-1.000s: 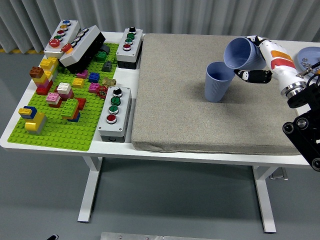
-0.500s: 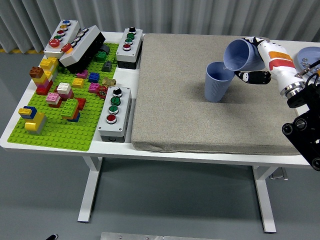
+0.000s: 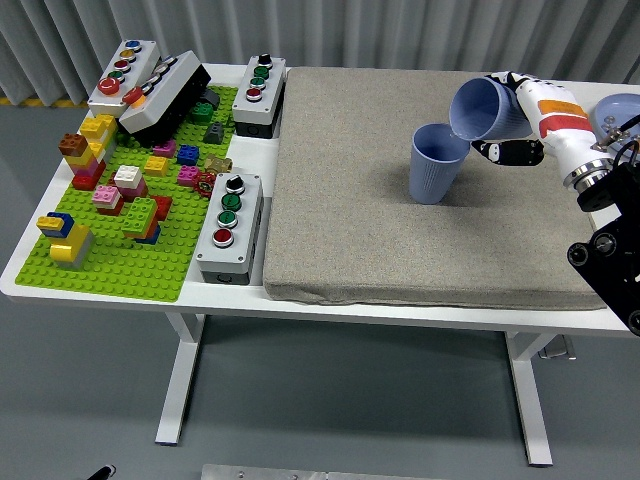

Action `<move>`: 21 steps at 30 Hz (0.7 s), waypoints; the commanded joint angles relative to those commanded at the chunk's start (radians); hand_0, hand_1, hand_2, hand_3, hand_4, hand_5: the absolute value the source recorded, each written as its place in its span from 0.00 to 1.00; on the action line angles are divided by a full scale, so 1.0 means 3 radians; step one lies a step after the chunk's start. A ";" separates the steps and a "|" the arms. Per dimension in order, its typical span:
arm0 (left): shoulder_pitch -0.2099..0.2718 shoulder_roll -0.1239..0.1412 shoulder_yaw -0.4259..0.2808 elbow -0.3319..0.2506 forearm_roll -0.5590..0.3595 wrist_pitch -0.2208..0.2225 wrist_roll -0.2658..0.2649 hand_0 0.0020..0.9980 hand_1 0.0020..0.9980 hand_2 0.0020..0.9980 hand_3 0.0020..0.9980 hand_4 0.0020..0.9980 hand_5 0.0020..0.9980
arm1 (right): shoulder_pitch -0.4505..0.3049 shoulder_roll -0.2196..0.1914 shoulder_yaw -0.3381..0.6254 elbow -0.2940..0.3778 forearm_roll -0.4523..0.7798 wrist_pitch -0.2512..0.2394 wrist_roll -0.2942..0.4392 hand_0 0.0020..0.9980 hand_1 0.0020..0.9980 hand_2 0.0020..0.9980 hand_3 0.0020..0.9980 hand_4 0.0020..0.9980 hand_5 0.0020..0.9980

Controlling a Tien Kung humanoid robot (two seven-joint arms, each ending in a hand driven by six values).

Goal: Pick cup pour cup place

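Note:
A blue cup [image 3: 437,165] stands upright on the grey mat [image 3: 360,200], right of its middle. My right hand [image 3: 515,120] comes in from the right edge and is shut on a second blue cup [image 3: 484,108]. That cup is tipped on its side, mouth pointing left and down, with its lip just over the standing cup's rim. The inside of either cup is partly in view. Only a small dark tip of the left arm shows, at the bottom edge on the left.
A green baseplate [image 3: 130,260] with several coloured bricks covers the table's left side. Three button boxes [image 3: 229,228] [image 3: 259,93] [image 3: 123,73] and a black box [image 3: 170,95] stand around it. A blue plate [image 3: 618,110] sits at the far right.
The tipped cup has shifted very slightly up and right with my right hand. The standing cup has stayed put.

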 joint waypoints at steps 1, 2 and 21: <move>-0.0002 0.0000 0.0000 0.0000 0.0001 0.0000 0.0000 0.81 0.75 0.81 0.72 0.51 1.00 | 0.0008 -0.0005 -0.0011 -0.0005 -0.0003 0.0001 -0.0001 0.72 0.62 0.48 0.53 0.68 0.19; -0.0003 0.0001 -0.0001 0.0000 0.0000 0.0000 0.0000 0.81 0.75 0.81 0.72 0.51 1.00 | 0.0016 -0.0010 -0.0022 -0.0009 -0.0011 0.0002 -0.0003 0.72 0.62 0.48 0.53 0.68 0.19; 0.0002 0.0010 0.0019 0.0000 -0.0015 0.0002 0.0005 0.81 0.75 0.82 0.72 0.52 1.00 | 0.0131 -0.0040 -0.0223 -0.0117 -0.0109 -0.0044 -0.0080 0.73 0.62 0.48 0.53 0.68 0.19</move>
